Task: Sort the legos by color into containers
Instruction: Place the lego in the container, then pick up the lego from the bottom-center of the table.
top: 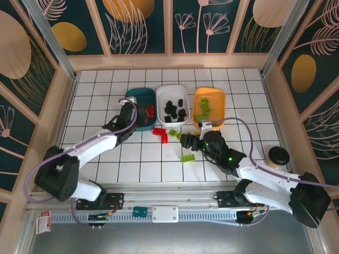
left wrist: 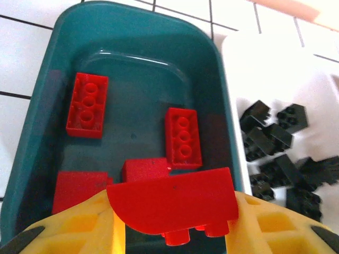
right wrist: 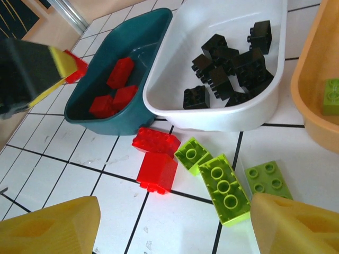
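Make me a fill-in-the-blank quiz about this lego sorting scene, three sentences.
The left hand holds a ____ brick over the teal tray.
The white tray holds only ____ bricks.
Loose green bricks lie nearest the open ____ hand.
Missing words: red; black; right.

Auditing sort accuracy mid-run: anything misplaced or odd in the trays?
Nothing missorted: the teal tray holds only red, the white tray only black, the orange tray only green where visible. Two red bricks and four green bricks lie loose on the table, unsorted.
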Robot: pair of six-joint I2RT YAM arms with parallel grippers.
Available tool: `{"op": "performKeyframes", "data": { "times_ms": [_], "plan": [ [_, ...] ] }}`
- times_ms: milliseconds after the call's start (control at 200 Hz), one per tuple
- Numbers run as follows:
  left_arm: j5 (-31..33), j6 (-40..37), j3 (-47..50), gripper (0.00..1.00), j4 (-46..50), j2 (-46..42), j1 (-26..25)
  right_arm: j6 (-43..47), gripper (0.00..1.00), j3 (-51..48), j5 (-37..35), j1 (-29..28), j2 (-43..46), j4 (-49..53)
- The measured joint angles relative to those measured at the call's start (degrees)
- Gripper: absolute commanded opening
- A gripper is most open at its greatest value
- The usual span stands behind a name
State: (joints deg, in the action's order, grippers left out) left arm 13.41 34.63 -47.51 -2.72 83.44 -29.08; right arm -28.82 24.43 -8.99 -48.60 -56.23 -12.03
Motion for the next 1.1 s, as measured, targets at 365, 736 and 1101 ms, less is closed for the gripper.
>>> {"op": "performKeyframes", "data": {
  "times_ms": [365,736,1101],
  "plan": [
    [-3.17,-1.05,-8.13,0.56,1.03,12.59,5.09,-3.61,0.76,-2.12,-3.50,-4.42,0.63,7.28],
    [-8.59,-0.55,-8.20,0.88,1.60,5.66,5.14,-4.76,0.80,-2.25,-4.59,-5.66,-7.67,11.65],
    [-14.71,4.26,11.52,0.98,-0.74,-20.06,4.26,-5.86,0.84,2.38,-9.22,-13.84,-19.87,14.45]
  ]
}}
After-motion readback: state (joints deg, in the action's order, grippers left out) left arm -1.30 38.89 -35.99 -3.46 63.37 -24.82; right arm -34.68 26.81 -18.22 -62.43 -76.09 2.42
